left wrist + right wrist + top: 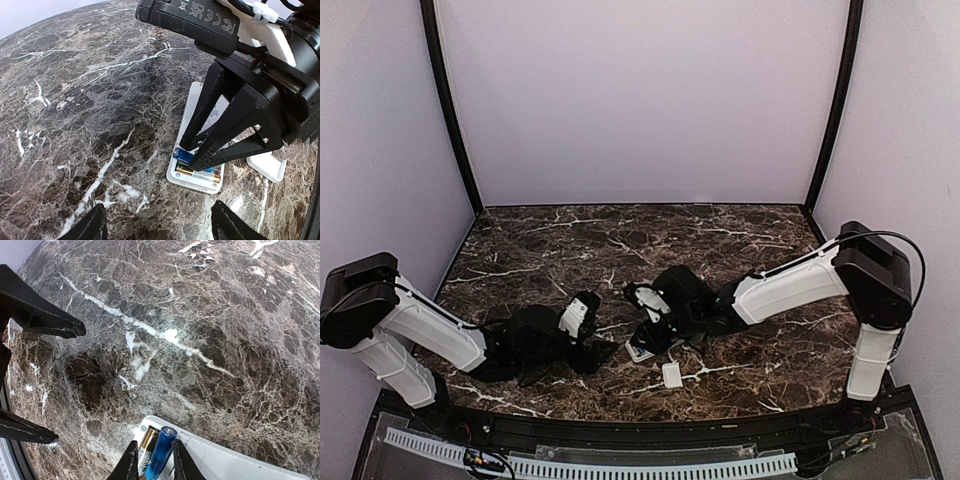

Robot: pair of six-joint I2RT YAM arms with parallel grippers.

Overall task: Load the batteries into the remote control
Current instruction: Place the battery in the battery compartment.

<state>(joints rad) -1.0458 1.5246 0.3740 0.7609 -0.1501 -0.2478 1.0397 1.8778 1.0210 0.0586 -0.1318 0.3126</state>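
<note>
The white remote control lies face down near the table's front middle, its battery bay open. A tan-gold battery lies flat in the bay. The blue battery lies beside it, its far end raised on the bay's rim. My right gripper points down into the bay, its jaws slightly apart and straddling both batteries. The blue one rests against the right finger. My left gripper is open just left of the remote, with nothing between its fingers.
The small flat white cover lies on the marble just in front of the remote, and shows as a white cover right of the remote in the left wrist view. Purple walls enclose the dark marble table at the back and sides.
</note>
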